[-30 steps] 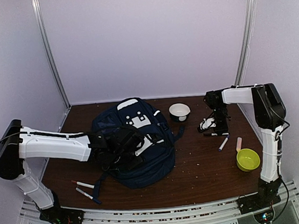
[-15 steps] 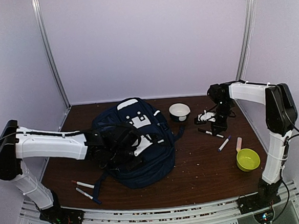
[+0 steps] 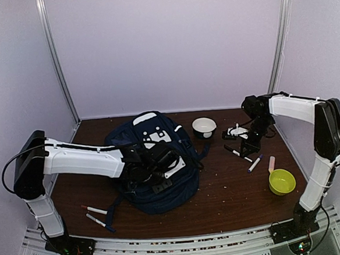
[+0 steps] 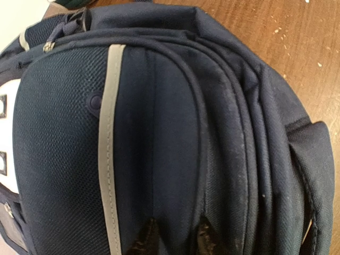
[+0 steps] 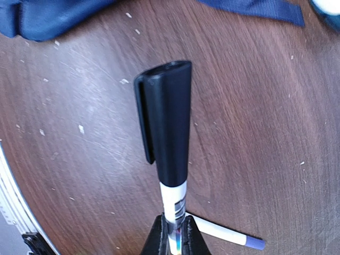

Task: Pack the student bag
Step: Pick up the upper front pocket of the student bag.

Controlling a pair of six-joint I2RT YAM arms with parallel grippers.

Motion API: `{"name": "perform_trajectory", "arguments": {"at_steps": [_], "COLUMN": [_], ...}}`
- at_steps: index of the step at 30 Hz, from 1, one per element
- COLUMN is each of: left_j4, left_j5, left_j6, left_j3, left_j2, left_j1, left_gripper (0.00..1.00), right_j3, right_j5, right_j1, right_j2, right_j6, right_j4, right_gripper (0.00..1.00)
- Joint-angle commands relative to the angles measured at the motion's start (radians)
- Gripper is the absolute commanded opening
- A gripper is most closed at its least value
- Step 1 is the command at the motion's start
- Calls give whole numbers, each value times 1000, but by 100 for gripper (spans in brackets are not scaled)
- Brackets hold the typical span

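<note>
Top external view puts the student bag [image 3: 157,189] on the left half of the table [image 3: 234,207], its long axis running from the far edge toward the near edge, white patches at the far end. We see the left gripper [image 3: 160,170] resting on the bag's middle. In the left wrist view its fingertips [image 4: 144,240] stand a narrow gap apart against the navy fabric with a seam ridge between them, and we cannot tell whether they pinch it. We find no open mouth on the bag in either view. Well to the right, past a white bowl [image 3: 204,125], the right gripper [image 3: 245,137] hovers near the far right corner, clamped on a black-capped marker [image 5: 167,127] whose cap leads away from the fingers. The bag therefore lies to that gripper's left, and we judge the marker points roughly that way. The left arm is the nearer, and likely has to part a zip first. A loose marker lies beside the right gripper, two more pens [image 3: 96,214] lie near the front left corner, and a yellow-green bowl [image 3: 282,181] sits by the right edge.
</note>
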Motion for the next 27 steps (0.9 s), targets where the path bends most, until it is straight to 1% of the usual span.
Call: {"name": "perform_trajectory", "arguments": {"at_steps": [1, 4, 5, 11, 14, 16, 20, 22, 27], "left_j4": [-14, -7, -8, 15, 42, 48, 47, 42, 34], "left_j5": [-107, -73, -59, 32, 88, 127, 185, 202, 241], "left_j6": [-5, -13, -16, -41, -63, -81, -94, -97, -100], "left_j3": [33, 39, 42, 19, -4, -6, 8, 21, 47], "left_j2": [-84, -152, -175, -245, -273, -283, -305, -317, -344], "left_j1": [21, 24, 29, 77, 107, 131, 165, 173, 182], "left_gripper": [16, 6, 0, 0, 0, 0, 0, 0, 0], "right_j3": [-24, -47, -57, -77, -74, -66, -53, -29, 10], "right_j5": [-103, -129, -124, -41, 32, 111, 248, 315, 417], "right_j1": [14, 50, 69, 222, 316, 393, 513, 568, 665], "right_j2": [-82, -147, -170, -274, -309, -316, -299, -268, -194], "right_j6": [23, 30, 36, 64, 64, 64, 14, -11, -55], "right_j4": [-5, 16, 29, 125, 199, 249, 352, 375, 472], "right_gripper": [0, 0, 0, 0, 0, 0, 0, 0, 0]}}
